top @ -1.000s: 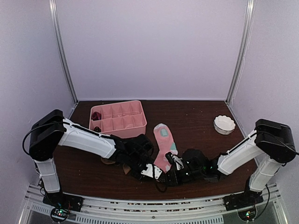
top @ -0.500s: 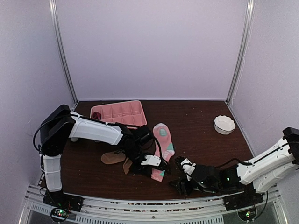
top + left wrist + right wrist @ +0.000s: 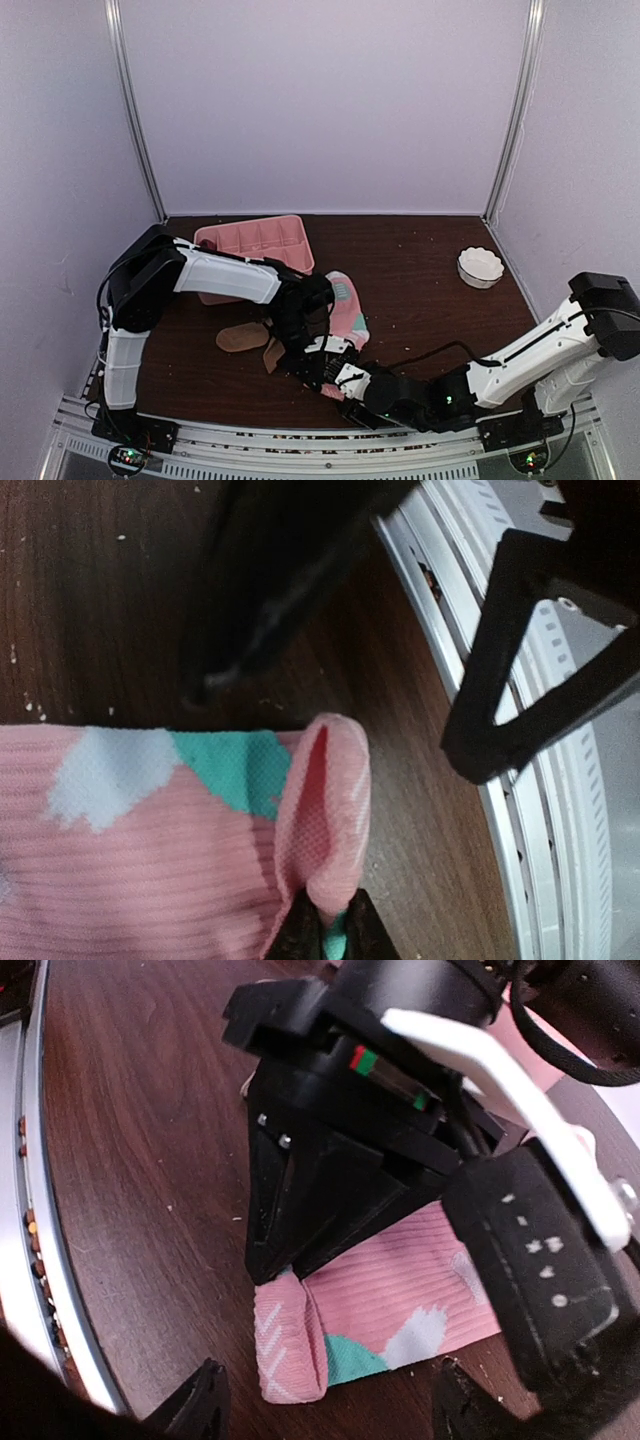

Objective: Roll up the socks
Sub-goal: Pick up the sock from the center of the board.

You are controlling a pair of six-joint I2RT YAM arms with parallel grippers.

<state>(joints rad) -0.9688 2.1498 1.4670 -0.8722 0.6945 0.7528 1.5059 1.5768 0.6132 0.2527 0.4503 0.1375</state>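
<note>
The left gripper (image 3: 325, 935) has its jaws pinched tight on the folded-over end of the pink sock (image 3: 150, 850), where a small loop of fabric stands up. The right gripper (image 3: 325, 1405) has its jaws spread wide on either side of that same end and grips nothing. The sock lies on the bench (image 3: 420, 260), nearward and right of the pink tray (image 3: 262, 238). The tan socks (image 3: 240, 338) lie on the tray's near side.

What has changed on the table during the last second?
The right gripper opened, pulled back to the right, then returned, jaws open around the near end of the pink sock. The left gripper stays shut on that folded end. Tan socks and white bowl have not moved.
</note>
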